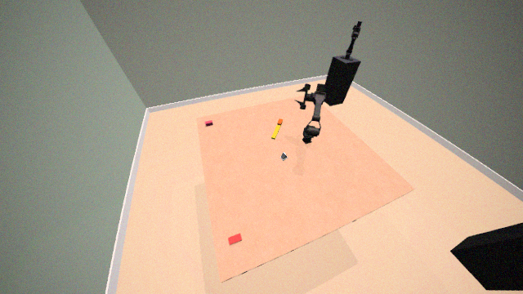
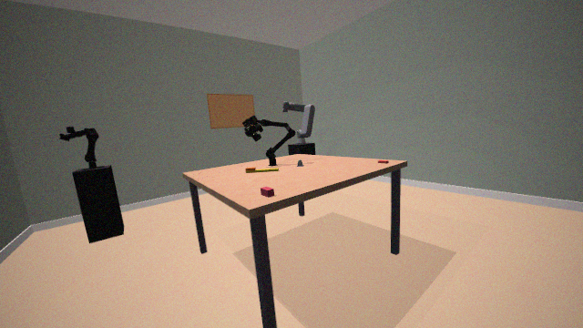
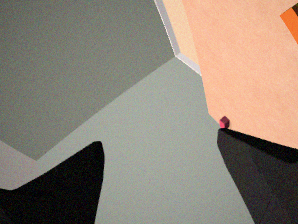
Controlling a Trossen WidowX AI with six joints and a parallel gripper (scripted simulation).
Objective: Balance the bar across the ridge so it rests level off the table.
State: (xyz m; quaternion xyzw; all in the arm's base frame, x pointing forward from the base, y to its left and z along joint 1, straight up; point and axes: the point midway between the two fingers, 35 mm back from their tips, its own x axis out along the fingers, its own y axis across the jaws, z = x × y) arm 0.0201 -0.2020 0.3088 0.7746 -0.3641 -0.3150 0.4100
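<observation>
The bar (image 1: 276, 131) (image 2: 268, 170) is yellow with an orange block (image 1: 279, 122) (image 2: 250, 169) at one end. It lies flat on the table, and a corner of the orange block (image 3: 291, 21) shows at the wrist view's upper right edge. The small grey ridge (image 1: 283, 156) (image 2: 300, 163) stands on the table apart from the bar, with nothing on it. My gripper (image 1: 297, 95) (image 3: 161, 143) is open and empty, raised well above the table. In the top view it appears up and to the right of the bar.
A dark pink block (image 1: 209, 123) (image 2: 267, 191) (image 3: 224, 122) sits near one table corner. A flat red block (image 1: 234, 239) (image 2: 383, 161) lies near another corner. Other arms stand on black pedestals (image 1: 342, 82) (image 2: 97, 205) away from the table (image 1: 327, 196) (image 2: 337, 175).
</observation>
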